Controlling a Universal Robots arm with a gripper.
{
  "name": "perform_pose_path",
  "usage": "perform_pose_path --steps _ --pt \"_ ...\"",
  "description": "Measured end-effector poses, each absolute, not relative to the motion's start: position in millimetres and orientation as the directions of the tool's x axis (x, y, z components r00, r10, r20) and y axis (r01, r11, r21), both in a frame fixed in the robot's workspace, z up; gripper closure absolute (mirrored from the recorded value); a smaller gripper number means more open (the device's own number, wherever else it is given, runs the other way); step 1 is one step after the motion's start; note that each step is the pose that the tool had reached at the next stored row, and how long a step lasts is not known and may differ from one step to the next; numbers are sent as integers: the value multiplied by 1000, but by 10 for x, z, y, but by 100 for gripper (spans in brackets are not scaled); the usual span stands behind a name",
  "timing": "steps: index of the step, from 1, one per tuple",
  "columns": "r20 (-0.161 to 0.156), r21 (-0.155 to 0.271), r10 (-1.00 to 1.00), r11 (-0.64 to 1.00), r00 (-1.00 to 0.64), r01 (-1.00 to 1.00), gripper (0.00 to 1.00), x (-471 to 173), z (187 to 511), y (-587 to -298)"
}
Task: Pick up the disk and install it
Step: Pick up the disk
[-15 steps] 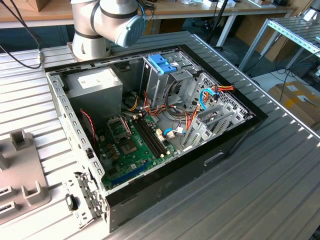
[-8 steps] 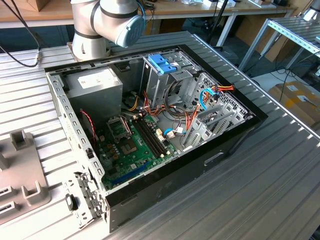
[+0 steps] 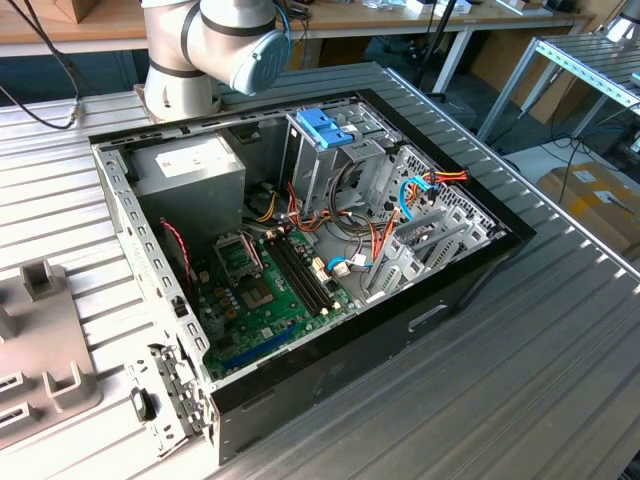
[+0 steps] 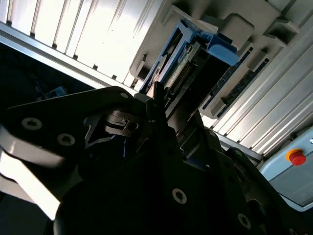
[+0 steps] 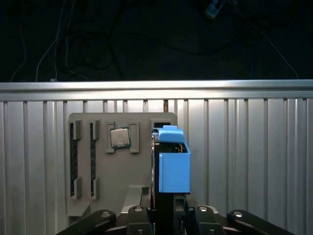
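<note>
One pincer (image 5: 164, 205) holds the disk (image 5: 174, 166) (on edge above a grey holder (image 5: 122, 171)); pinching, not spread.

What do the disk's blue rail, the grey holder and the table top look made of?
Disk's blue rail: moulded plastic, matte, judging by its even colour and rounded corners. Grey holder: probably plastic too, dull and uniform; hard to confirm. Table top: ribbed metal, likely aluminium, with bright reflective slats.
</note>
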State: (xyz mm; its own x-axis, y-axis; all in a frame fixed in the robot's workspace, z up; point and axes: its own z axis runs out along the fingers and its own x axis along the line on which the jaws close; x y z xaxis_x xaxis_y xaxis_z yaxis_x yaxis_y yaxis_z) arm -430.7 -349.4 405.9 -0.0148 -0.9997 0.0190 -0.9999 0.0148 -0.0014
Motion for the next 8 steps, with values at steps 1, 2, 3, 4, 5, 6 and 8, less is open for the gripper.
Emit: perform_pose_path --steps 1,2,3,4,5,6,8 --pt "20 -1 -1000 15 -15 -1000 65 -4307 4077 -3494" --pt "21 -1 -1000 15 -15 -1000 65 -4307 4099 -3494" --pt "22 -1 -1000 15 -15 -1000 65 -4307 4139 -3494" --pt "24 -1 -1000 15 -15 -1000 65 -4307 4196 -3494" --pt "25 -1 -1000 15 -15 -1000 65 -4307 4231 -3494" --pt "26 -2 -1000 15 -15 -1000 65 -4307 4253 -3494" --pt "28 -1 -999 15 -15 -1000 65 -4307 4316 -3494"
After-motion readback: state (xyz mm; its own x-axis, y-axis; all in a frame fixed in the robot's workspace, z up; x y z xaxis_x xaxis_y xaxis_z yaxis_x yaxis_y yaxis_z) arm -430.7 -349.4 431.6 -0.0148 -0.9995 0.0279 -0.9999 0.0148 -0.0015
